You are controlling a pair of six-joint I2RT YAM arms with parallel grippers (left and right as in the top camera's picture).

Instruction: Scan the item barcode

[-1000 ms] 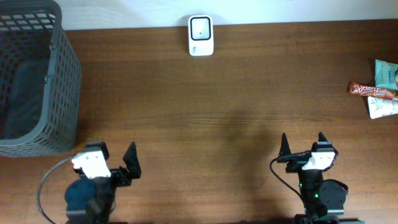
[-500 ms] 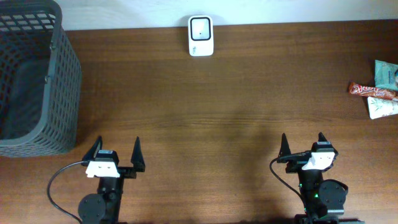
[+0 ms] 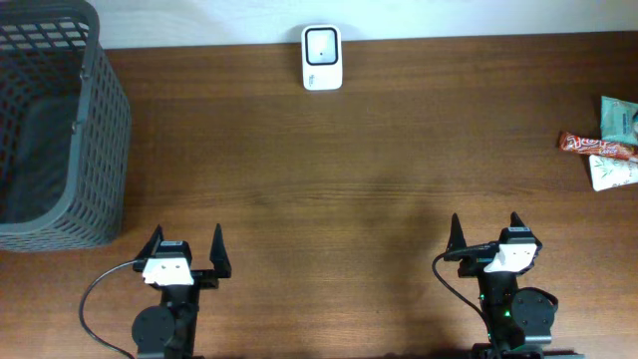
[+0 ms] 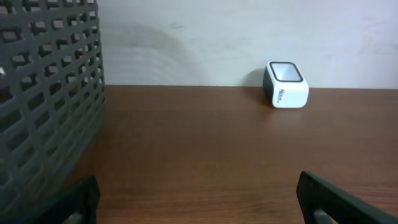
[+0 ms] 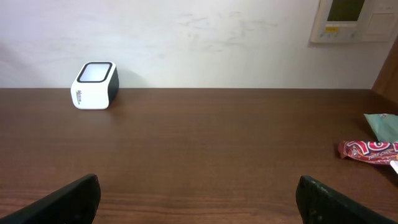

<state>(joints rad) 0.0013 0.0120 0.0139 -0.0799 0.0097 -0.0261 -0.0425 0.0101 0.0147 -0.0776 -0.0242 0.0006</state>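
Note:
A white barcode scanner (image 3: 322, 57) stands at the table's far edge, its window facing up; it also shows in the left wrist view (image 4: 286, 84) and the right wrist view (image 5: 94, 85). The items lie at the far right: a red snack bar (image 3: 596, 146) between a teal packet (image 3: 620, 117) and a white packet (image 3: 613, 172). No barcode is legible. My left gripper (image 3: 186, 239) and right gripper (image 3: 485, 227) stand open near the front edge, with only bare wood between the fingers (image 4: 198, 193) (image 5: 199, 196).
A dark grey mesh basket (image 3: 55, 120) fills the far left corner and looms at the left of the left wrist view (image 4: 43, 93). The red bar (image 5: 368, 150) lies ahead and right of the right gripper. A wall panel (image 5: 354, 18) hangs behind the table.
The left arm has swung from a turned pose to face straight ahead, its jaws wide throughout. The right arm has not moved.

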